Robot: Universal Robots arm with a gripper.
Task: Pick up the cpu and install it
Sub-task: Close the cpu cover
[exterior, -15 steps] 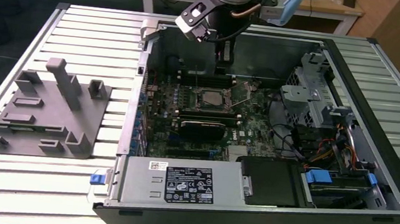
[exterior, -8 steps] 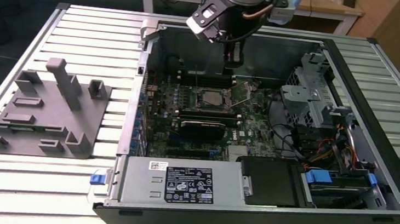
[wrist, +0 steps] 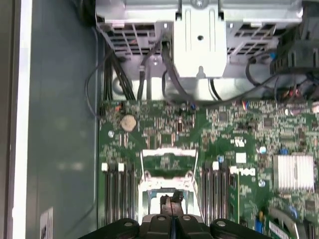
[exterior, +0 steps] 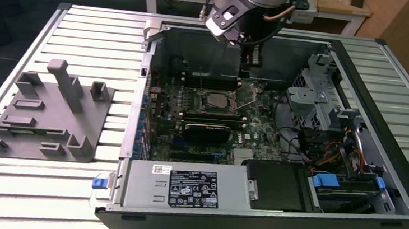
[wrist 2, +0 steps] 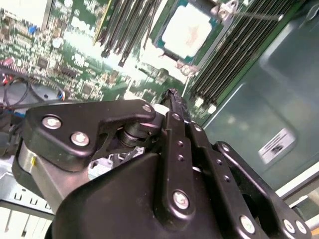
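Note:
The cpu (wrist 2: 187,31), a small square chip with a pale silvery top, lies flat in the motherboard socket between the memory slots in the second wrist view. In the exterior view the socket (exterior: 214,99) sits mid-board inside the open computer case (exterior: 270,211). My gripper (wrist 2: 172,94) hangs above the board, a short way off the chip and apart from it. Its black fingers (wrist: 172,198) are pressed together with nothing between them, over the socket area in the first wrist view. The arm reaches into the far end of the case, and the gripper (exterior: 247,62) is dark against the case's back wall.
A grey plastic tray with upright posts (exterior: 47,113) lies on the slatted table at the exterior view's left. Inside the case are a power supply (exterior: 182,188), a drive cage (exterior: 318,97), loose cables (exterior: 335,155) and a finned heatsink (wrist: 294,172).

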